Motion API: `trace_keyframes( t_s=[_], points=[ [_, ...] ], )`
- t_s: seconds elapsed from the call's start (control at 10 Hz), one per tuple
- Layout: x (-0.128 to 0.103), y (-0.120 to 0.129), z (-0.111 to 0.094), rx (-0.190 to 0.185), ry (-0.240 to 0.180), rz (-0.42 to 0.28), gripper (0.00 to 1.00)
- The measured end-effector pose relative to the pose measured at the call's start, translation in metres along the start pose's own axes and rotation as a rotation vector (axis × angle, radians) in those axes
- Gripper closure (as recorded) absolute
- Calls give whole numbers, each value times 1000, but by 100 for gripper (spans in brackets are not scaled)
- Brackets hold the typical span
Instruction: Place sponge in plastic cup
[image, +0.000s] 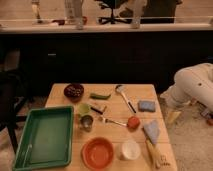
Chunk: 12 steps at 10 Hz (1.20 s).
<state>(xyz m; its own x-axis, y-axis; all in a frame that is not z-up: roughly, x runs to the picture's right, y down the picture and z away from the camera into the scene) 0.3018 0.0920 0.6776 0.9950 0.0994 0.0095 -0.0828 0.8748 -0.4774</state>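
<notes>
The sponge (147, 105), small, flat and blue, lies on the wooden table (150, 92) near its right edge. The plastic cup (83, 108), small and light green, stands left of centre, right next to a shiny metal cup (87, 122). My gripper (172, 116) hangs below the white arm (192, 85), just beyond the table's right edge and a little to the right of the sponge. It is open and holds nothing.
A green tray (45, 137) fills the front left. An orange bowl (97, 151), a white cup (130, 149), a pale blue-grey cloth (151, 131) and a brush (156, 154) sit along the front. A dark bowl (74, 90), green vegetable (100, 95) and spatula lie at the back, a fork (114, 121) and red object (133, 122) mid-table.
</notes>
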Motion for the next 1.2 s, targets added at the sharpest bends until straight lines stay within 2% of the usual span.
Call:
trace_keyframes(
  t_s=[0.1,0.2,0.3,0.5,0.8,1.0,1.2],
  points=[
    [-1,-4,1,6,-15,1,20],
    [14,-20,18,20,-69,23,20],
    [15,-32,38,23,-94,19,20],
    [18,-48,63,23,-70,9,20],
    [19,-63,88,-1,-29,-2,20],
    [21,-68,100,-17,-5,-2,20],
    [20,-70,102,-20,1,-5,20]
  ],
)
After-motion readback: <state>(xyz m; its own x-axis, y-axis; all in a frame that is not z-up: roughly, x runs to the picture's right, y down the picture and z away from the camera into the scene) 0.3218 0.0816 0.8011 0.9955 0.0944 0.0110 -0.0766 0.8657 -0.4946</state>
